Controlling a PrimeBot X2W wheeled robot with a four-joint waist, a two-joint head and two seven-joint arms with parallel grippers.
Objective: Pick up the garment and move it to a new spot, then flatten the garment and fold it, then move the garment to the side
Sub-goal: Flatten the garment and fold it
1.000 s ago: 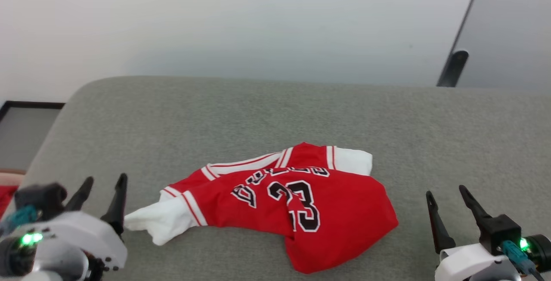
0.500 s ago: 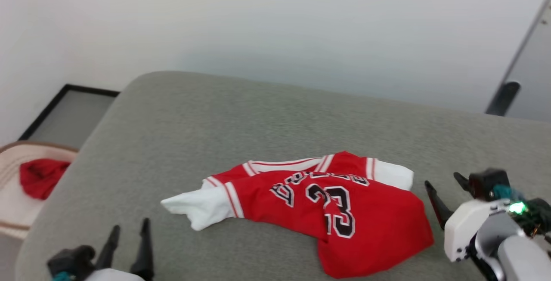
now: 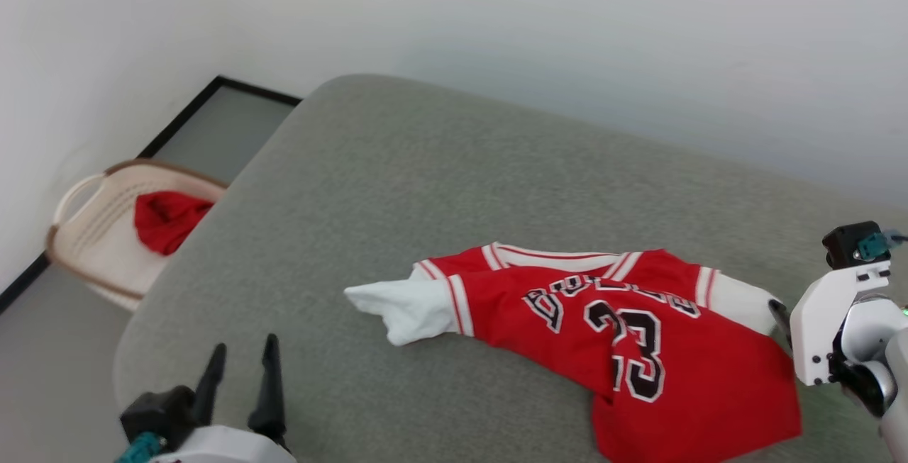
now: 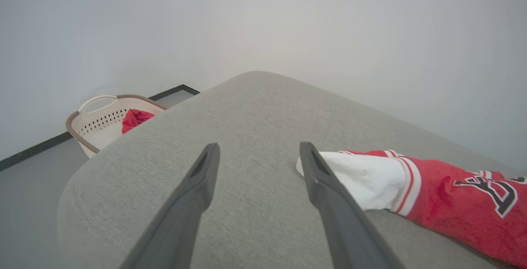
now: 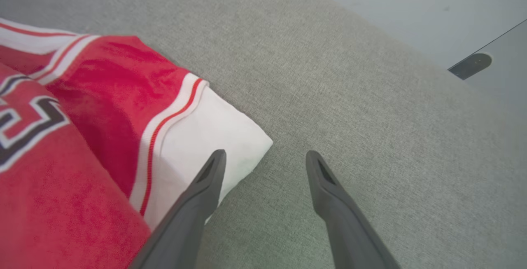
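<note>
The garment [image 3: 610, 328], a red jersey with white sleeves and a black "23", lies crumpled on the grey cushion [image 3: 425, 165]. In the head view, my left gripper [image 3: 245, 346] stands open near the cushion's front left corner, short of the left white sleeve [image 3: 408, 307]. In the left wrist view, that sleeve [image 4: 362, 178] lies just past the right fingertip [image 4: 308, 153]. My right gripper [image 5: 265, 153] is open over the right white sleeve's corner [image 5: 230, 137], with one finger above the cloth and one above bare cushion. Nothing is between either pair of fingers.
A cream laundry basket [image 3: 99, 243] holding a red cloth [image 3: 167, 218] stands on the floor left of the cushion, against the white wall. A dark furniture leg [image 5: 471, 65] shows beyond the cushion's far edge.
The head camera has swung left, bringing the basket into view. Relative to the garment, my right gripper has come up to the right sleeve and my left gripper has drawn back from the left sleeve.
</note>
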